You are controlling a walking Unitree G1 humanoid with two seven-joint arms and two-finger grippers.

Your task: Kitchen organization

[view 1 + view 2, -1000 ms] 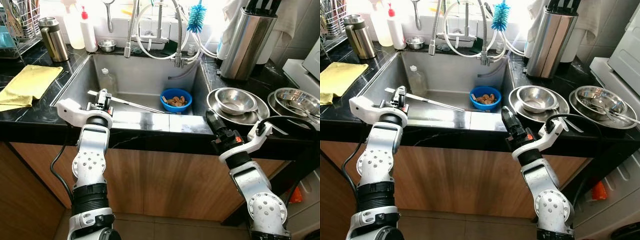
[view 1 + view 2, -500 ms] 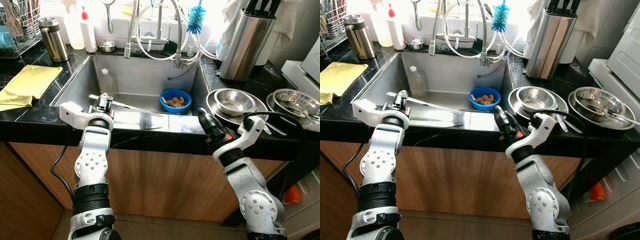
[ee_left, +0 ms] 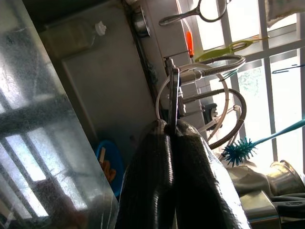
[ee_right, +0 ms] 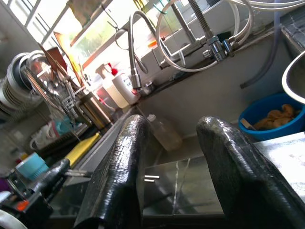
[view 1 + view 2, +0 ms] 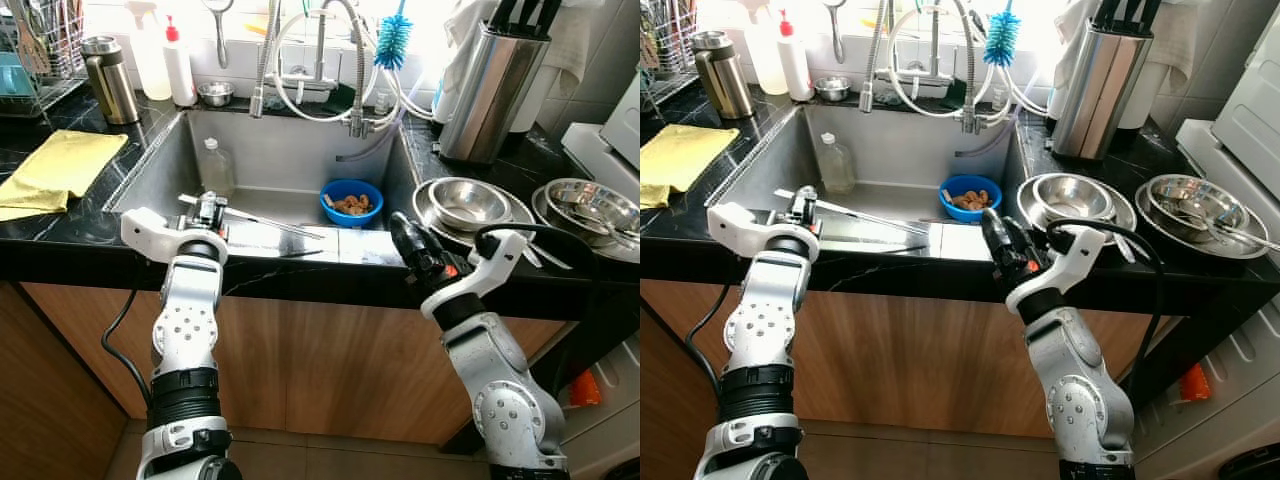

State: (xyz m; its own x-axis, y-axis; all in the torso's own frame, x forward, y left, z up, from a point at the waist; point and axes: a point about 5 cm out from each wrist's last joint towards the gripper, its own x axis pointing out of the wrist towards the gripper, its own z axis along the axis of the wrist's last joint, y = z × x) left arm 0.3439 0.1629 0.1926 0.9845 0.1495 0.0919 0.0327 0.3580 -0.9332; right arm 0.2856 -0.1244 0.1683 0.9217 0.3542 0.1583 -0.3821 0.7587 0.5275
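Your left claw (image 5: 207, 205) sits at the sink's (image 5: 270, 150) front edge, fingers pressed together on a thin metal utensil (image 5: 275, 220) whose long handle runs out over the basin toward the blue bowl (image 5: 351, 199). In the left wrist view the utensil's end pokes out between the pads. Your right claw (image 5: 402, 232) hovers at the tabletop (image 5: 300, 258) front edge, just beside the stacked steel bowls (image 5: 465, 203), fingers apart, nothing in them. A clear bottle (image 5: 213, 165) stands in the sink's back left corner.
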